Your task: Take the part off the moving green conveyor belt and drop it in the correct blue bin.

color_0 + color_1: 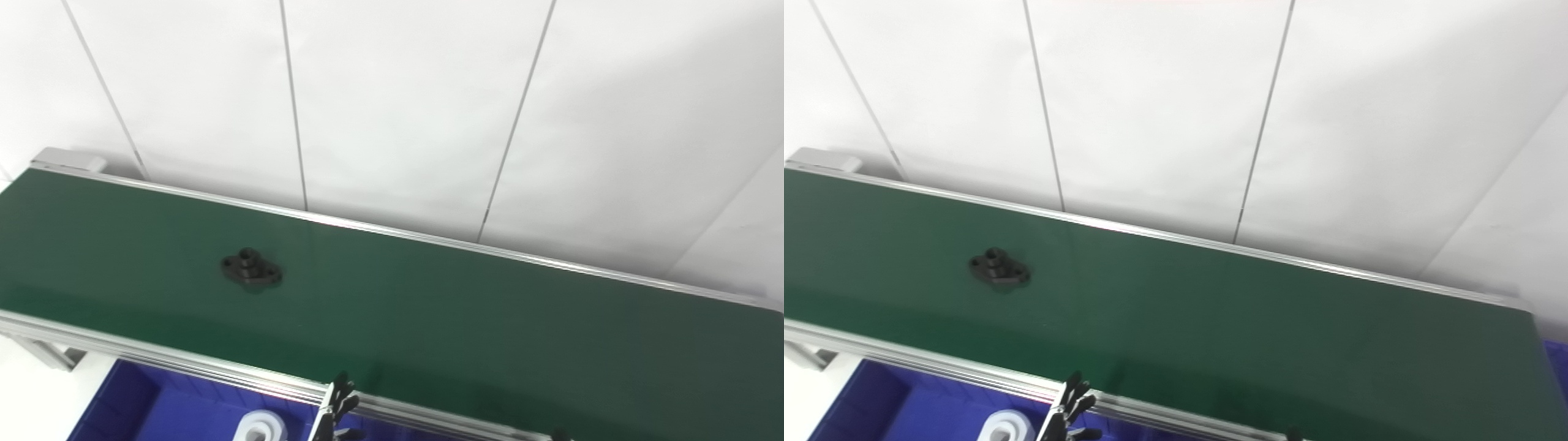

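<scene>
At the very bottom edge, just left of centre, the left hand [338,407] pokes into view with dark fingertips [343,387] fanned apart, holding nothing, over the near rail of the belt. Only a dark speck of the right hand [558,435] shows at the bottom edge, so whether it is spread or closed cannot be told. Beneath the left hand sits a blue bin [131,404], and a white ring-shaped piece [260,427] lies inside it. Beyond the silver rail [184,362] stretches the green belt [465,318]. On its left half, well apart from both hands, rests the black part [251,268], a flanged piece with a raised hub. Behind the belt stands a white panelled wall [404,104].
</scene>
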Tool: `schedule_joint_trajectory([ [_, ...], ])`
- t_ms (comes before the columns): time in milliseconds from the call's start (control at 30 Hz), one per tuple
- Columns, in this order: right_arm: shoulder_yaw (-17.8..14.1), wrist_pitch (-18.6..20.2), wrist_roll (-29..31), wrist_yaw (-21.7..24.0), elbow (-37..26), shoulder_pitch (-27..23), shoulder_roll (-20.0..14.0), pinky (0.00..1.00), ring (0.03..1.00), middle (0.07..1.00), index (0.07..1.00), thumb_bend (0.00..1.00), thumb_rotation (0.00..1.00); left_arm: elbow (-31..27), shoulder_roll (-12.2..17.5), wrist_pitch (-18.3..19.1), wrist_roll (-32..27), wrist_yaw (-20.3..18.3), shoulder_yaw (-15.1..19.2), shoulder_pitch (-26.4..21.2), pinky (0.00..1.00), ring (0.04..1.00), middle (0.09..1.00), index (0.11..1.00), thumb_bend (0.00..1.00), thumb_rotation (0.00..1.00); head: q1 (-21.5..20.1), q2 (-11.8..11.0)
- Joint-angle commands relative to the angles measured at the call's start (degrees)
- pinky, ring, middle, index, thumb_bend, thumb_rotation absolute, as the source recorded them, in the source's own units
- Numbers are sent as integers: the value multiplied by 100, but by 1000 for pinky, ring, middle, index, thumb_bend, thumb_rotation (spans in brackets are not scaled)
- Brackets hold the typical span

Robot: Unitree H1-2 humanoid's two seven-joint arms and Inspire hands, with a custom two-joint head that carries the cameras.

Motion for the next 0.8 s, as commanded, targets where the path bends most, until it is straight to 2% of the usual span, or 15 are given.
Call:
schedule_joint_trajectory([
  [0, -29, -345, 104, 104, -58, -8, -45, 1000, 1000, 1000, 1000, 869, 1000, 16, -340, -218, 223, 131, -376, -24, 712, 928, 979, 1000, 873, 1000, 9, 6],
  [233, -72, -346, -8, 138, -70, 2, -78, 1000, 1000, 1000, 1000, 815, 975, -30, -342, -217, 172, 99, -402, 9, 684, 936, 984, 1000, 868, 1000, -79, 61],
  [267, -98, -346, -96, 85, -65, 6, -61, 1000, 1000, 1000, 1000, 803, 920, -31, -351, -216, 170, 92, -392, 18, 676, 933, 982, 1000, 883, 1000, -79, 61],
  [300, -145, -338, -258, 8, -119, 36, -16, 1000, 1000, 1000, 1000, 769, 783, -44, -358, -214, 171, 79, -387, 32, 656, 927, 978, 1000, 896, 1000, -90, 88],
  [433, -291, -174, -917, -201, -575, 192, 199, 1000, 1000, 1000, 1000, 724, 652, -107, -354, -207, 169, 43, -371, 68, 645, 923, 973, 1000, 911, 1000, -219, 169],
  [500, -355, -25, -1358, -284, -927, 222, 308, 909, 971, 987, 986, 717, 619, -127, -336, -212, 158, 60, -377, 66, 645, 923, 974, 1000, 881, 1000, -305, 197],
  [533, -376, 55, -1545, -297, -1090, 213, 357, 864, 943, 959, 936, 725, 566, -138, -327, -214, 142, 58, -377, 66, 645, 919, 973, 1000, 881, 1000, -341, 208],
  [600, -380, 196, -1799, -275, -1308, 162, 454, 821, 914, 926, 875, 762, 529, -159, -292, -214, 85, 32, -357, 61, 652, 917, 973, 1000, 892, 1000, -509, 235],
  [667, -367, 359, -2162, -239, -1515, -11, 562, 808, 904, 911, 846, 798, 517, -175, -236, -204, -84, -67, -310, 49, 669, 921, 976, 1000, 907, 1000, -720, 222],
  [767, -369, 756, -2788, -71, -1775, -462, 629, 695, 859, 879, 850, 879, 561, -178, -174, -195, -290, -165, -230, 35, 751, 945, 994, 1000, 931, 1000, -902, 219],
])
